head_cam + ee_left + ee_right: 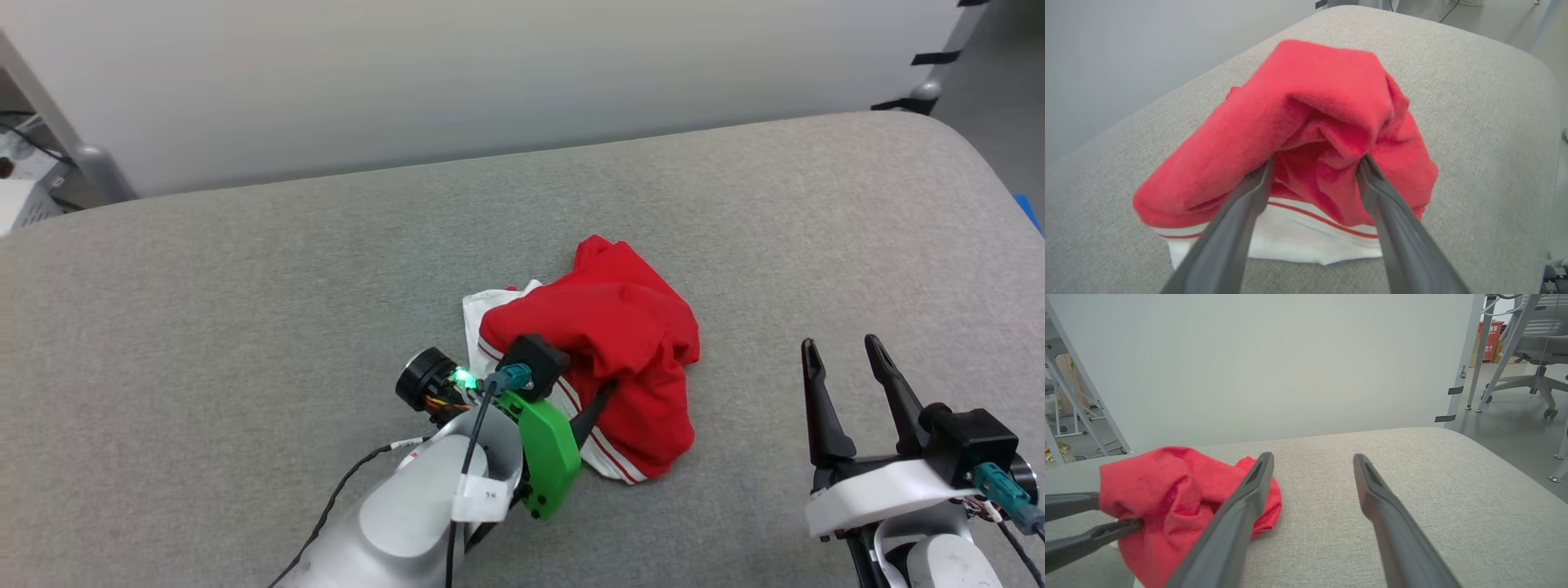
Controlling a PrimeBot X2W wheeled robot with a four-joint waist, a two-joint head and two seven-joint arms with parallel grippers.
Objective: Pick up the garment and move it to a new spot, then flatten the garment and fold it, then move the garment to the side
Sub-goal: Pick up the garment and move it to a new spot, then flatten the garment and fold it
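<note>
The garment point(620, 327) is a crumpled red heap with white, red-striped trim, lying mid-table on the grey padded top point(245, 286). My left gripper point(1318, 159) is open. Its two fingers are spread wide with their tips tucked into the red folds point(1310, 102), above the white striped hem. From the head view its wrist covers the heap's near left side, and one dark finger point(596, 408) shows. The right wrist view shows those fingers point(1086, 539) apart against the cloth point(1167, 490). My right gripper point(841, 343) stands open and empty to the garment's right point(1312, 457).
A pale wall panel point(490, 82) runs behind the table's far edge. The table's right end is rounded, with floor beyond it. An office chair point(1535, 347) and a red bin point(1492, 339) stand off to the right, and metal rack legs point(1069, 388) to the left.
</note>
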